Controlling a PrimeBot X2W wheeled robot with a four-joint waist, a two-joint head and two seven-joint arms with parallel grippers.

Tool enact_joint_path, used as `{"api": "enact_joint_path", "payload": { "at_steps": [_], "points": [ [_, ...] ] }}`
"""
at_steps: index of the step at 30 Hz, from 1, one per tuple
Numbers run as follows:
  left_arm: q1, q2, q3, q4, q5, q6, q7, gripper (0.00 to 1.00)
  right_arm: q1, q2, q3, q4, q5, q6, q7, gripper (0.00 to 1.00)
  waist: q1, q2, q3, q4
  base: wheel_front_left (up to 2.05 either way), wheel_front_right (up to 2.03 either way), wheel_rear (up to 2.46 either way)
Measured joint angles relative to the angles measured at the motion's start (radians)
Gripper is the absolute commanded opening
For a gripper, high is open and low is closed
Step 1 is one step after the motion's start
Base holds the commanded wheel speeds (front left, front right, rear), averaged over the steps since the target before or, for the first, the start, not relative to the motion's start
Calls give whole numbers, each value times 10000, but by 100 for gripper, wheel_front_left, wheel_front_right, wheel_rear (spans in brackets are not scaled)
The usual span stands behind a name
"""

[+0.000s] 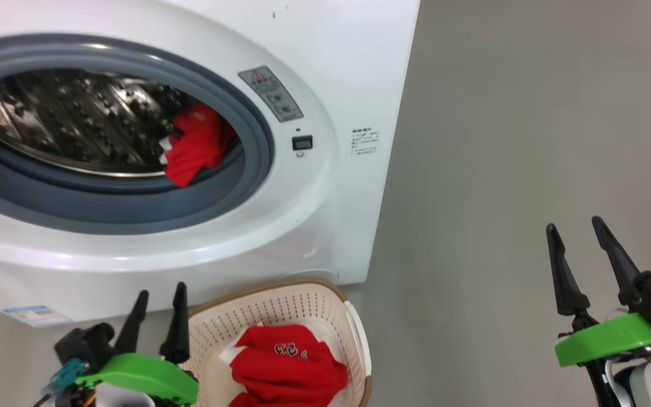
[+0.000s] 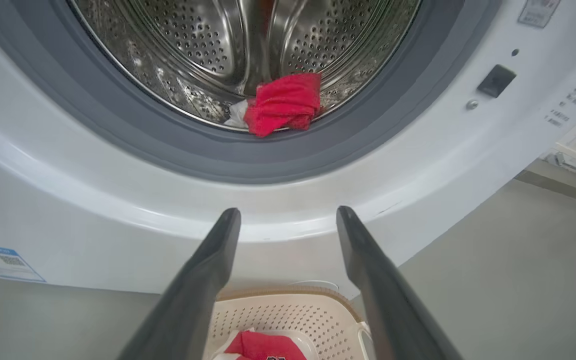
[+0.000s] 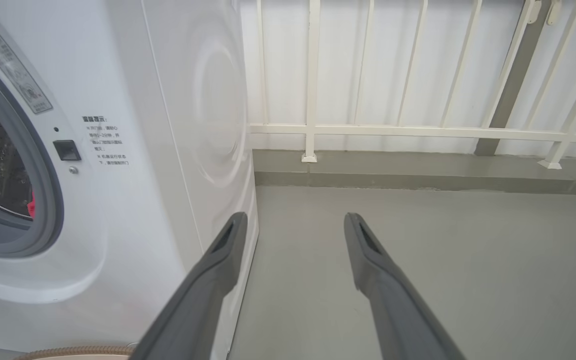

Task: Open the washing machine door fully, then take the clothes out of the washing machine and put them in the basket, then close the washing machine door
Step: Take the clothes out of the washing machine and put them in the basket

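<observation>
Inside perforated steel drum (image 1: 65, 124) of big white front-loading washing machine (image 1: 331, 186): one bright red soft garment (image 1: 195, 144) with a white edge, at the lower front lip, against grey rubber ring (image 1: 133, 203). Inside small cream perforated plastic basket (image 1: 280, 305), on the floor just before the machine: second red garment (image 1: 286, 367) with black-and-white print. Left fingers (image 1: 177, 322) spread, empty, just beside the basket. Right fingers (image 1: 563, 277) spread, empty, over grey floor (image 1: 472, 169).
</observation>
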Motion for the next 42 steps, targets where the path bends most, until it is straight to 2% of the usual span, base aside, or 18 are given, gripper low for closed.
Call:
{"api": "enact_joint_path", "payload": {
  "at_steps": [8, 16, 24, 42],
  "points": [
    [1116, 31, 905, -2591, 821, -46, -2, 100, 556, 203, -272, -117, -88, 0, 0, 100, 0, 0, -802, 24, 0, 0, 0],
    [2452, 27, 1279, -4029, 1099, -136, -2, 100, 1431, 522, -823, -537, -270, 0, 0, 100, 0, 0, -1562, -180, 0, 0, 0],
    [2949, 27, 1306, -4266, 1816, -150, -2, 100, 1955, 573, -872, -756, -435, 0, 0, 100, 0, 0, -1817, -358, 0, 0, 0],
    [2999, 31, 1337, -4316, 1670, -150, -2, 100, 1992, 497, -744, -838, -431, 0, 0, 100, 0, 0, -1893, -201, 0, 0, 0]
  ]
}}
